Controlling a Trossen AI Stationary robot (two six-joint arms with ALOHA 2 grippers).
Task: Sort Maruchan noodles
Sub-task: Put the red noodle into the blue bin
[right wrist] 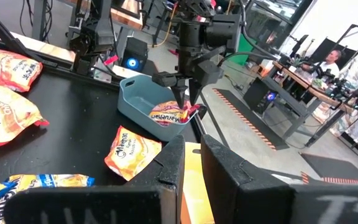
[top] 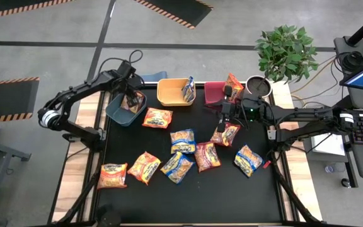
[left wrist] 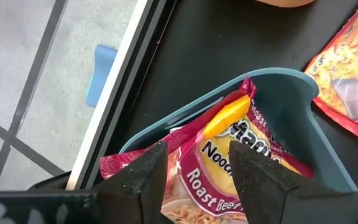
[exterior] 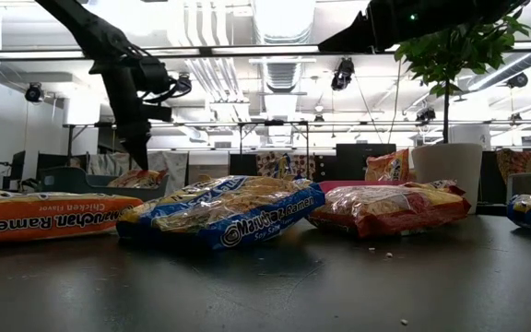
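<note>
My left gripper (top: 131,96) (left wrist: 194,149) is open and points down over the blue bin (top: 117,112) at the table's far left corner. A maroon-trimmed Roast Beef packet (left wrist: 197,177) (right wrist: 169,115) leans inside that bin, just below the spread fingers. My right gripper (top: 223,113) (right wrist: 193,140) hangs high over the table's far right, fingers almost together. Through the slit between them I see the yellow bin (right wrist: 193,177). A red-trimmed packet (top: 225,134) lies on the table by this gripper. Several more packets lie across the table's near half (top: 183,140) (exterior: 219,212).
The yellow bin (top: 169,94) holds a blue-trimmed packet (top: 189,90) on edge. The red bin (top: 213,94) has an orange packet (top: 234,84) leaning in it. A plant in a white pot stands at the far right corner.
</note>
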